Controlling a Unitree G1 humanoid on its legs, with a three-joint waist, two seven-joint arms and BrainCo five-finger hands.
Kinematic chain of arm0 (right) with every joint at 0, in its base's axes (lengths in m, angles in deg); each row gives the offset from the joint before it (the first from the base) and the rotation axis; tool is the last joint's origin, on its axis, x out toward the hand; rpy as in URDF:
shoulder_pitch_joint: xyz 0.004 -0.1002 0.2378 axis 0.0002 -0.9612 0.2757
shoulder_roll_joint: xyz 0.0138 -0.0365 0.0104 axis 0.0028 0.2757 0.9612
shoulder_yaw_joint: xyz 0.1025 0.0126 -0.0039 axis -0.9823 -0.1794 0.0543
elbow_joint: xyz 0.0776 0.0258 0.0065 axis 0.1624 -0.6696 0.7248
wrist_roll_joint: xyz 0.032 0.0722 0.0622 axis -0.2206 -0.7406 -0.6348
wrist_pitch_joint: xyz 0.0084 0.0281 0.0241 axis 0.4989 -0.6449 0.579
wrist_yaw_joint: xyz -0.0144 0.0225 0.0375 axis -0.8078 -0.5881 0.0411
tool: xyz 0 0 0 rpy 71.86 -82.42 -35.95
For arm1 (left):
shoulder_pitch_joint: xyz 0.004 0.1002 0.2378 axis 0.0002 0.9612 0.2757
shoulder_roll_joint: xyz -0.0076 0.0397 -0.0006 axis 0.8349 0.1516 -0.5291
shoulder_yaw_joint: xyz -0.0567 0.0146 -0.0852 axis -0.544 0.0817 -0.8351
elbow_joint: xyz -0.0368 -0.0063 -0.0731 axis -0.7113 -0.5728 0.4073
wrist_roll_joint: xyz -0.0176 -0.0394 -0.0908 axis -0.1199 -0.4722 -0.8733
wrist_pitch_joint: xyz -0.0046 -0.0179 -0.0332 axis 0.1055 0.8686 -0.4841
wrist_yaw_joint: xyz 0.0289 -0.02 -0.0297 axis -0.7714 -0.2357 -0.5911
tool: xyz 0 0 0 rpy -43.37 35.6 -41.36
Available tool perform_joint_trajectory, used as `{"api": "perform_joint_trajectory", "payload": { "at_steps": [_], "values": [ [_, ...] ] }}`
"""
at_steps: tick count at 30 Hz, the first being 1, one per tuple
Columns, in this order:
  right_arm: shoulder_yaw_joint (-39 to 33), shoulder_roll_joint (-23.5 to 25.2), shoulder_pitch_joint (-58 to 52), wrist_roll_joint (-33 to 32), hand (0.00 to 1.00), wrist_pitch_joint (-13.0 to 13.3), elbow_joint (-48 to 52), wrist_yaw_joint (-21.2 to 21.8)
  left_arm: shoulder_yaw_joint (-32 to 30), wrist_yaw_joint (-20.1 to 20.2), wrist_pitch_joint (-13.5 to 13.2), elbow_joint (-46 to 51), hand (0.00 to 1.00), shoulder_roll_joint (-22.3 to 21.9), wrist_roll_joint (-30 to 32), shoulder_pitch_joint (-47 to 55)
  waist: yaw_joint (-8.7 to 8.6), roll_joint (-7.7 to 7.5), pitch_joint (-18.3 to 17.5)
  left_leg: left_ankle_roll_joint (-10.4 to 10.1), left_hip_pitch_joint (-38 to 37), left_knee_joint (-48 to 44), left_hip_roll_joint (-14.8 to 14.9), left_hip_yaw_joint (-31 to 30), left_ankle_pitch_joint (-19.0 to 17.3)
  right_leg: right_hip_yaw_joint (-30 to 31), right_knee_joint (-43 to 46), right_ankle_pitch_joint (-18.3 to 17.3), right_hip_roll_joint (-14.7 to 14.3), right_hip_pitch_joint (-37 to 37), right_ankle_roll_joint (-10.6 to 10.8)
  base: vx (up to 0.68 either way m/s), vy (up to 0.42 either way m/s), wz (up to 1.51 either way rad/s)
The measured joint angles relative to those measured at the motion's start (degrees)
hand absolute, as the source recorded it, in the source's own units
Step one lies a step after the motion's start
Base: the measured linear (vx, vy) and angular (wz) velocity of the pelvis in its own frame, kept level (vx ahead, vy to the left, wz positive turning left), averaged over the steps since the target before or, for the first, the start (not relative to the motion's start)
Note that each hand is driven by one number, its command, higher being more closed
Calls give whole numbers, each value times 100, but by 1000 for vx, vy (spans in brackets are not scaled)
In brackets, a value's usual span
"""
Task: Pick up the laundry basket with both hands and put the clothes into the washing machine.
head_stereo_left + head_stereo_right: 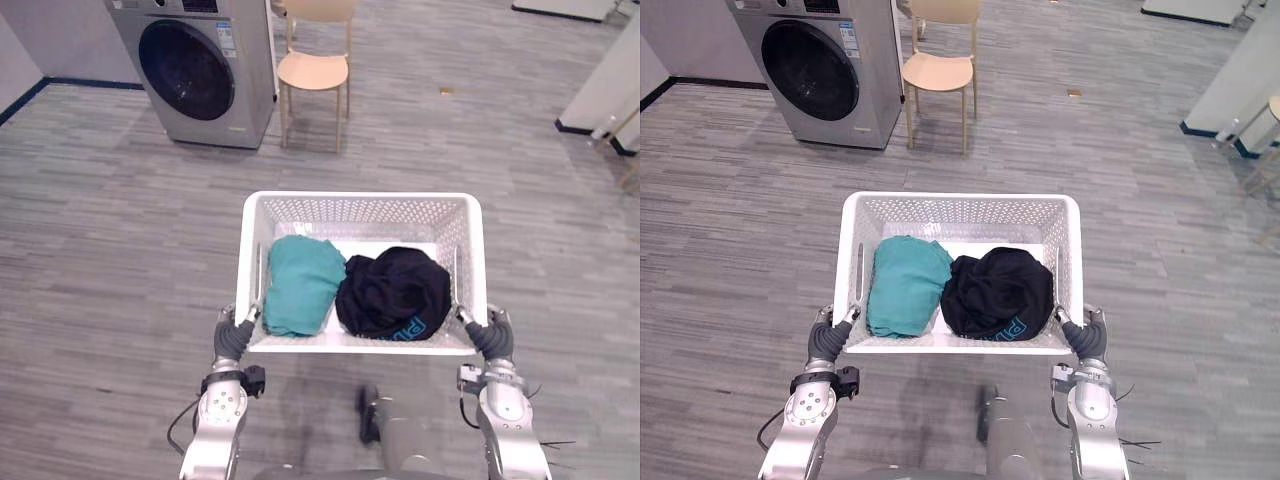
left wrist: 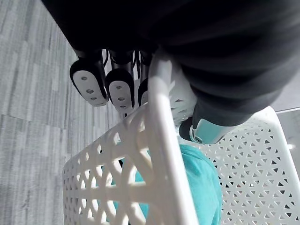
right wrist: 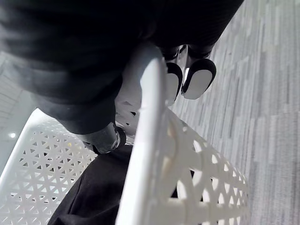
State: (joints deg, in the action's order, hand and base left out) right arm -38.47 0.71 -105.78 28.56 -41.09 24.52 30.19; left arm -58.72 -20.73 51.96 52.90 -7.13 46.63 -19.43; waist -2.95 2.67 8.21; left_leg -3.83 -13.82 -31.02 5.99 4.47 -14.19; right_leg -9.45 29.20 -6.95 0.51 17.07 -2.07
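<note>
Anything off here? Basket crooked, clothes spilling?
Nothing stands out. The laundry basket sits level between the left hand and right hand, each curled on its rim; the teal garment and black garment lie inside. The washing machine door looks shut.

This is an indoor room arranged as a laundry area. A silver-grey front-loading washing machine (image 1: 195, 70) with a round dark door stands against the wall (image 1: 60, 35), and a light wooden chair (image 1: 313, 70) stands just beside it. The floor (image 1: 100, 250) is covered with grey planks and stretches wide and open in front of the machine, so the room looks more like a large test or demonstration space than a small home laundry. A dark skirting (image 1: 90, 83) runs along the bottom of the wall. A white laundry basket (image 1: 360, 197) with a teal garment (image 1: 300, 285) and a black garment (image 1: 393, 293) inside fits the same use.
</note>
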Motion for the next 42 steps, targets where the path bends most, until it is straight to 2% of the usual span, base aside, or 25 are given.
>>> {"api": "perform_joint_trajectory", "payload": {
  "at_steps": [1, 2, 4, 7, 9, 10, 12, 13, 14, 15, 18, 20, 21, 23, 25, 27, 29, 30, 31, 32, 34, 36, 38, 40, 42],
  "values": [
    [16, 13, -150, 0, 100, 0, 197, -1, -9, 12, -4, 11, 100, -46, -1, 31, 39, 120, 10, -104, 668, -1588, 319, 2, 830, -121, -208, -163, -101, -418, -85, 710, -194, 43],
    [22, 49, -193, 1, 100, 0, 342, -4, -9, 24, -28, 24, 100, -44, -5, 85, 94, 201, -13, -170, 1282, -2931, 715, 100, 908, -140, -465, -304, -266, -824, -128, 695, -171, 23],
    [24, 71, -197, 1, 100, 1, 389, -18, -10, 63, -32, 30, 100, -15, -20, 163, 214, 190, -1, 93, 2011, -4008, 1132, 413, 705, -114, -887, -441, -403, -1484, -172, 526, -94, -7],
    [17, 60, -198, 1, 100, 1, 389, -19, -7, 140, -61, 42, 100, 7, -29, 288, 391, 31, -40, 354, 2786, -3263, 1380, 1264, 154, 36, -1581, -542, -253, -2207, -62, 437, -26, -15],
    [6, 37, -173, 1, 100, 1, 350, -19, -12, 148, -61, 34, 100, 2, -29, 291, 390, -36, -18, 366, 3111, -1946, 1193, 1525, 5, 71, -1794, -595, -68, -2489, 43, 508, 109, -4],
    [-4, 2, -82, 1, 100, 1, 219, -16, -12, 163, -61, 22, 100, 4, -28, 293, 393, -65, -3, 246, 3175, -863, 854, 1421, 86, 155, -1889, -645, 127, -2630, 148, 549, 232, -21],
    [15, -108, 138, 0, 100, 4, -91, 8, -26, 163, -61, 16, 100, 6, -25, 292, 406, -37, -15, -120, 3171, 931, 419, 1044, 620, 315, -2156, -678, 331, -2886, 259, 508, 266, -42],
    [24, -154, 286, -2, 100, 9, -329, 11, -75, 157, -57, 1, 100, -2, -23, 301, 422, -29, -23, 34, 3022, 1208, 268, 945, 1448, 488, -2358, -666, 436, -3083, 359, 482, 281, -38],
    [62, -93, 391, -3, 100, 8, -527, 9, -128, 138, -34, -7, 100, 40, -16, 247, 361, -112, -44, 408, 3011, 1030, 94, 996, 1260, 610, -2455, -541, 599, -3178, 540, 497, 303, -24],
    [60, -96, 387, -4, 100, 8, -548, 21, -132, 138, -13, -7, 100, 51, -10, 208, 343, -118, -47, 555, 3090, 794, 87, 1021, 1107, 660, -2423, -471, 668, -3179, 621, 493, 326, 3],
    [33, -64, 378, -1, 100, 7, -572, 36, -111, 140, 12, -61, 100, 67, -1, 234, 386, -180, -58, 716, 3009, 152, 25, 1105, 283, 974, -1138, -474, 799, -2779, 755, 456, 295, -11],
    [53, 18, 440, 7, 100, 9, -671, 51, -113, 139, 14, -128, 100, 200, -4, 229, 352, -340, -36, 787, 2555, 360, -185, 1235, 28, 1222, 958, -194, 1042, -1946, 1581, 397, 194, -12],
    [80, 71, 463, 12, 100, 9, -791, 65, -113, 133, 39, -144, 100, 306, -4, 233, 326, -404, 1, 807, 2133, 503, -303, 1268, -117, 1240, 2200, -272, 1151, -1447, 1522, 514, 164, -8],
    [177, 87, 470, 15, 100, 8, -943, 66, -160, 100, 61, -146, 100, 323, -4, 275, 253, -329, -1, 824, 1389, 995, -320, 1359, -202, 847, 2864, -627, 1144, -749, 890, 472, 97, -15],
    [219, 138, 490, 25, 100, 14, -856, 64, -227, 93, 56, -98, 100, 378, -17, 235, 204, -306, 8, 781, 944, 1403, -312, 1398, -232, 494, 2429, -812, 983, -108, 586, 408, 40, -16],
    [173, 163, 489, 26, 100, 14, -742, 52, -232, 94, 53, -75, 100, 376, -28, 163, 142, -301, 10, 697, 655, 1596, -266, 1416, -334, 334, 1149, -723, 698, 338, 517, 405, -26, 0],
    [190, 163, 500, 26, 100, 16, -698, 34, -278, 96, 50, -58, 100, 359, -28, 99, 57, -414, 11, 466, 129, 1932, -366, 1413, -459, 205, -1200, 380, 394, 433, 346, 540, -82, 11],
    [188, 151, 492, 25, 100, 15, -703, 29, -277, 96, 52, -60, 100, 330, -28, 95, 12, -416, 14, 385, -23, 1982, -365, 1345, -510, 236, -1353, 879, 338, 389, 317, 598, -86, 13],
    [173, 35, 503, 24, 100, 9, -730, 24, -281, 92, 53, -119, 100, 223, -25, 60, -78, -189, 7, 299, -235, 2114, -271, 1144, -533, 222, -1337, 1427, 168, 262, 273, 696, -95, -1],
    [168, 0, 568, 25, 100, 6, -692, 34, -327, 92, 52, -133, 100, 133, -23, -2, -37, -80, 8, 4, -300, 2193, -171, 949, -291, 262, -999, 1219, 145, 325, 179, 532, -88, -6],
    [122, 3, 511, 20, 100, 3, -690, 36, -269, 95, 51, -169, 100, 90, -21, -56, -84, -67, 12, -88, -438, 1974, -168, 618, 135, 164, -545, 712, 240, 202, 153, 506, -164, 21],
    [61, 35, 383, 0, 100, 4, -604, 37, -264, 102, 50, -162, 100, -23, -19, -25, -136, 15, 49, -108, -106, 593, 122, 512, 344, -155, -556, 294, 219, -331, 153, 443, -192, 47],
    [147, 39, 136, 0, 100, 4, -99, 26, -316, 125, -11, -105, 100, -111, -34, 123, -7, 188, 141, -39, 1062, -2213, 923, 757, 1488, -179, -901, -77, -66, -1065, 82, 387, -122, 8],
    [103, 67, 77, 0, 100, 3, 59, 1, -257, 128, -20, -59, 100, -103, -99, 171, 106, 288, 132, 120, 1835, -3346, 1464, 1025, 928, -208, -1221, -155, -181, -1545, 41, 432, -68, -4],
    [94, 69, 55, -2, 100, 3, 135, -1, -282, 135, -36, 3, 100, -105, -164, 215, 197, 155, 185, 351, 2323, -3106, 1606, 1497, 453, -172, -1623, -172, -90, -2037, 56, 466, -48, 4]
  ]
}}
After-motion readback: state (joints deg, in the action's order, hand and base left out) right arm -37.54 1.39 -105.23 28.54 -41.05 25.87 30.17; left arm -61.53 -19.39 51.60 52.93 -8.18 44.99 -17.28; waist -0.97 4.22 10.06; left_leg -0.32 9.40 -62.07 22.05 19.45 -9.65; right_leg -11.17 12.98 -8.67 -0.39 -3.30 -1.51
